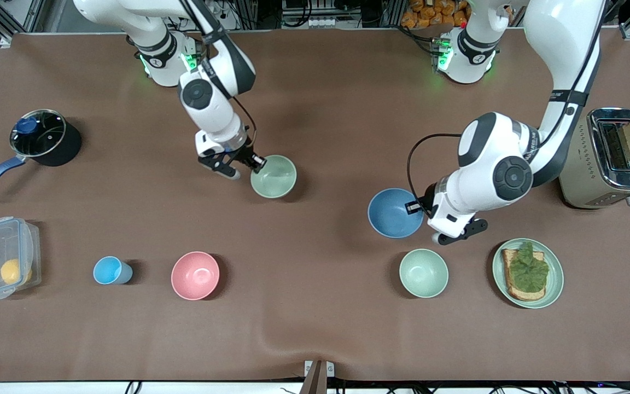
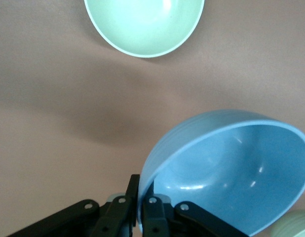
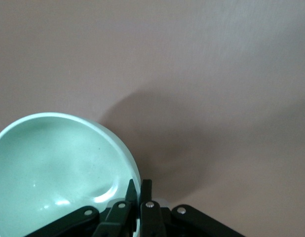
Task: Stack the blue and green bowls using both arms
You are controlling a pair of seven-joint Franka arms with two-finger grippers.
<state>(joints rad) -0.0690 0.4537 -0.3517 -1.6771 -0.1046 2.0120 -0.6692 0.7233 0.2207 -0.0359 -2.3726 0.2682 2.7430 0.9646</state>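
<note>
My left gripper (image 1: 412, 207) is shut on the rim of the blue bowl (image 1: 391, 214), toward the left arm's end of the table. In the left wrist view the blue bowl (image 2: 231, 168) hangs tilted in the left gripper (image 2: 141, 197), one finger inside the rim and one outside, its shadow apart from it on the cloth. Near mid-table my right gripper (image 1: 257, 162) is shut on the rim of the green bowl (image 1: 275, 176). The right wrist view shows the green bowl (image 3: 54, 168) pinched by the right gripper (image 3: 138, 190).
A paler mint bowl (image 1: 423, 272) (image 2: 142, 24) and a green plate (image 1: 554, 284) with toast lie nearer the camera than the blue bowl. A toaster (image 1: 610, 158) stands at the left arm's end. A pink bowl (image 1: 195, 275), a light-blue cup (image 1: 110, 270), a clear box (image 1: 3, 257) and a lidded pot (image 1: 41, 137) lie toward the right arm's end.
</note>
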